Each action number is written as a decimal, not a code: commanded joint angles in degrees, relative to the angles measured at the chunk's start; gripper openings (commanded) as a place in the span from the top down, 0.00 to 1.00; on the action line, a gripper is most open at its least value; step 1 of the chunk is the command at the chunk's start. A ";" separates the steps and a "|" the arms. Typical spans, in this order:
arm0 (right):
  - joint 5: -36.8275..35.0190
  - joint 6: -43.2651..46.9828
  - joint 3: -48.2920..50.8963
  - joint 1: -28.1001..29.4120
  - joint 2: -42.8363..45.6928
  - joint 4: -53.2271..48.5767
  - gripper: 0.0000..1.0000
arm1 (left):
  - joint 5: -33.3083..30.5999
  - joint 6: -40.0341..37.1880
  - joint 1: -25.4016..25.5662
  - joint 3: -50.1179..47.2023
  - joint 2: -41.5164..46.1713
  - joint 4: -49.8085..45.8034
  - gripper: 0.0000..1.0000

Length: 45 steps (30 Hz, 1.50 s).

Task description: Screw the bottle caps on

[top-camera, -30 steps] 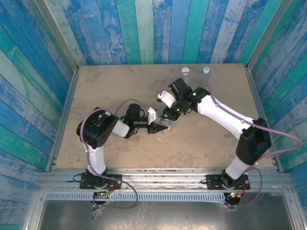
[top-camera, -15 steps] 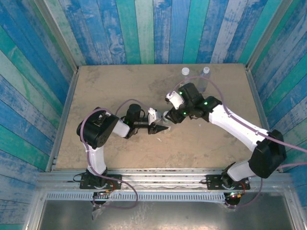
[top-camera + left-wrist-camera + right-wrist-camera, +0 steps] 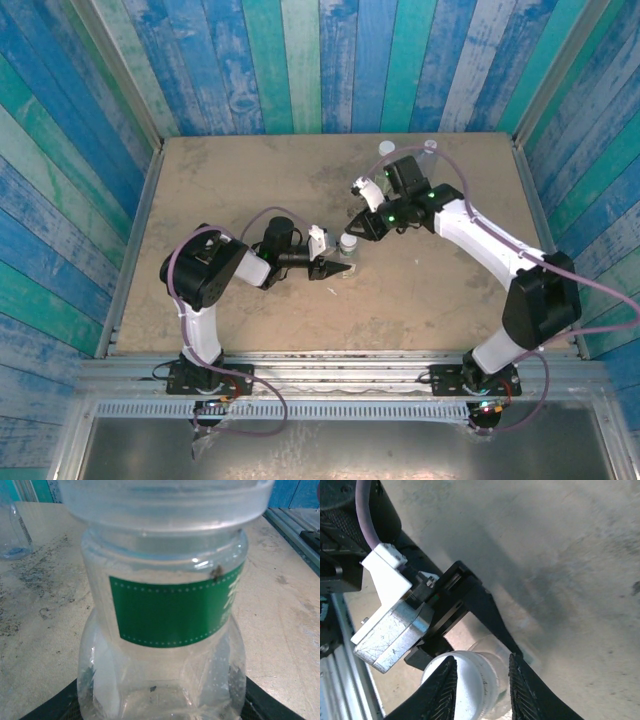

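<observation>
— While your left gripper has its jaws clamped on the lower body of the short bottle, where does the white cap sit?

— On the neck, directly under your right gripper. The bottle stands upright near the middle of the surface. Its long axis is vertical, so the cap's turning axis runs at a slant to your line of approach.

— And the right jaws?

— Part open, one finger on each side just above the cap, and gripping nothing as far as I can judge. From overhead they sit just beyond the bottle, up and to its right. That is your free arm and it is close, so the twist falls to it.

— Is the cap fully down?

— You cannot tell from here. I cannot make out any liquid either; the bottle looks clear around its green label.

— The others?

— A far bottle and its neighbour stand at the back edge, well apart from your jaws. Their tops are too small to judge.
</observation>
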<state>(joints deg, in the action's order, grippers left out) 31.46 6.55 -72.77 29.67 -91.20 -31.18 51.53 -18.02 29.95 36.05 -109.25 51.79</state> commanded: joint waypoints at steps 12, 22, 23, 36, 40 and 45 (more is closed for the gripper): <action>3.88 0.76 5.03 0.12 3.61 -5.20 0.80 | -1.21 0.28 -0.10 -0.55 -1.83 -4.02 0.46; -1.83 4.85 6.81 1.65 7.56 -3.91 0.43 | -0.99 0.01 -0.07 -0.45 -1.28 -4.51 0.46; -4.71 6.24 7.09 2.62 7.90 -2.95 0.37 | -0.92 0.05 -0.12 -0.58 -1.16 -4.27 0.46; -14.86 12.87 0.59 9.48 0.97 -1.15 0.49 | -1.26 0.80 -0.08 -1.60 -0.93 -2.21 0.44; -14.43 12.76 0.28 9.53 0.25 -1.46 0.58 | -1.25 0.88 -0.07 -1.70 -0.78 -2.05 0.43; -13.86 11.78 0.85 9.45 1.45 -1.53 0.70 | -1.32 1.59 -0.07 -2.78 -0.17 0.53 0.32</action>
<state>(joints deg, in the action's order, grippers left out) 16.62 18.90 -71.37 38.79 -90.11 -31.86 51.46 -17.37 29.89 35.03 -109.25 53.52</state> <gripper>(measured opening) 0.417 0.655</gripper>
